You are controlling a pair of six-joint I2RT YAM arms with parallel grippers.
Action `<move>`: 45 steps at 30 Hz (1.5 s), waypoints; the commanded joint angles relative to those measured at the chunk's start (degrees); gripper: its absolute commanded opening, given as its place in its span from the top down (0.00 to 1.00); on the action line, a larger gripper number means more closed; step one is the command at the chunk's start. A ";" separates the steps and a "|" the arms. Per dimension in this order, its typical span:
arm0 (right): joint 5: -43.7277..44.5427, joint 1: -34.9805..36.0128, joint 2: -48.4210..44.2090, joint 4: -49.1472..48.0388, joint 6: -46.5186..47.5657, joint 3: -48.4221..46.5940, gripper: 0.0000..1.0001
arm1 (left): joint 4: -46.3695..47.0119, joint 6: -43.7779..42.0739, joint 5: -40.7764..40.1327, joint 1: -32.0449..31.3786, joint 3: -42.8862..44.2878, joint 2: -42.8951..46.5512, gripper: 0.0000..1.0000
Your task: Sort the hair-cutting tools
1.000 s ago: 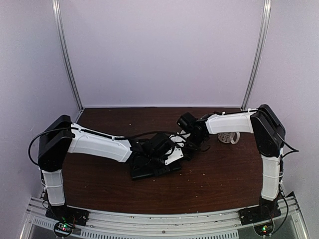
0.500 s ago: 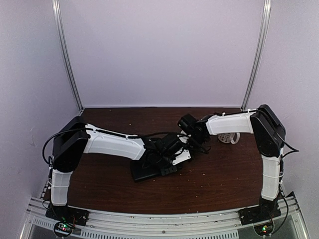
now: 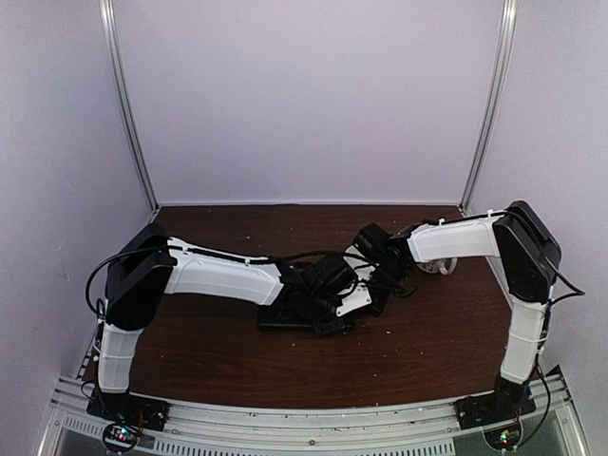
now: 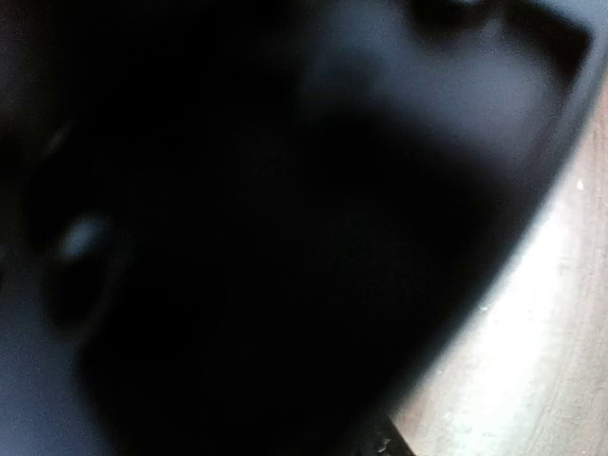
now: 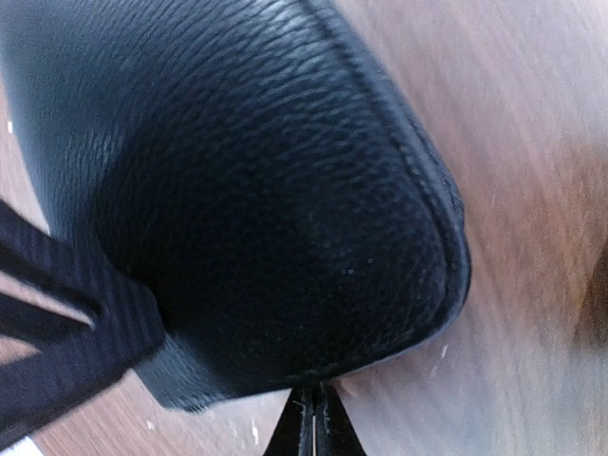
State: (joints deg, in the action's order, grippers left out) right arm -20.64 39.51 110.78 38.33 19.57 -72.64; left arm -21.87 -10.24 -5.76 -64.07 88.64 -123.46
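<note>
Brown tabletop [image 3: 418, 351], with both arms meeting at the black case [image 3: 290, 319].
We saw the right gripper [image 5: 313, 429] pinched shut, its tips at the grained edge of the case, with the left gripper's black finger [image 5: 66, 332] beside it. The left gripper [image 3: 353, 302] hung over the case's right end. Its own view was dark blur, so we could not tell its grip. We could not make out the hair-cutting tools in any view.

Flat black grained case [image 5: 237, 190] on brown wooden table [image 3: 218, 356], white bowl [image 3: 445, 265] toward its right rear
</note>
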 commanded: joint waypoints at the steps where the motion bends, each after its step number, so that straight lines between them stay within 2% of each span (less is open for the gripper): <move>1: -0.91 1.19 -5.01 9.22 3.41 3.49 1.00 | -3.20 2.14 -3.47 2.89 -1.28 -4.33 0.71; 4: 0.59 0.95 -6.35 8.02 6.12 4.97 1.00 | -3.26 2.04 -3.19 2.86 -1.30 -4.42 0.73; 9: -1.33 0.81 -10.57 4.56 16.49 8.91 1.00 | -3.18 1.99 -3.16 2.90 -1.29 -4.50 0.75; 11: -2.22 0.84 -10.82 4.56 17.42 8.50 1.00 | -3.18 2.08 -3.66 2.90 -1.35 -4.43 0.76; 16: -8.58 1.93 -9.46 8.16 18.85 6.96 1.00 | -2.74 2.41 -4.49 2.86 -1.54 -4.45 0.78; 20: -14.67 4.40 -8.77 13.53 26.03 7.44 1.00 | -2.74 2.60 -4.87 2.90 -1.46 -4.59 0.79; 24: -17.18 6.44 -6.95 18.87 31.51 5.55 1.00 | -2.69 2.33 -5.02 2.86 -1.45 -4.45 0.79; 27: -16.73 6.07 -5.10 18.01 28.93 3.76 1.00 | 2.54 0.07 -4.23 1.42 -7.09 1.01 0.74; 31: -14.52 4.26 -5.02 15.31 23.95 2.77 1.00 | 13.68 -3.86 -2.76 -1.63 -20.09 18.11 0.64; 33: -13.18 3.20 -5.39 13.87 22.02 2.36 1.00 | 15.92 -3.89 -4.10 -1.69 -23.53 24.63 0.60; 35: -11.49 2.36 -5.94 12.01 20.11 2.12 1.00 | 17.48 -3.32 -5.95 -0.53 -25.73 28.38 0.51; 37: -8.70 1.95 -6.26 10.17 17.76 1.87 1.00 | 15.71 0.24 -6.11 3.22 -24.88 28.38 0.45; 39: -4.12 1.76 -6.40 8.10 15.10 1.60 1.00 | 10.30 5.96 -5.39 8.55 -18.78 24.32 0.38; 42: 0.65 0.80 -5.80 6.48 11.03 0.56 1.00 | 0.21 11.94 -0.51 14.13 -7.57 15.10 0.40; 45: 4.95 -0.95 -5.30 5.01 6.78 -0.39 1.00 | 1.12 13.89 4.57 16.36 -3.59 10.63 0.40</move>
State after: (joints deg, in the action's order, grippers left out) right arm -23.31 40.64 106.34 47.72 33.23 -70.28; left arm -15.22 -3.09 -7.35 -51.11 81.08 -106.87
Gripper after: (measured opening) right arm 0.004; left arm 0.601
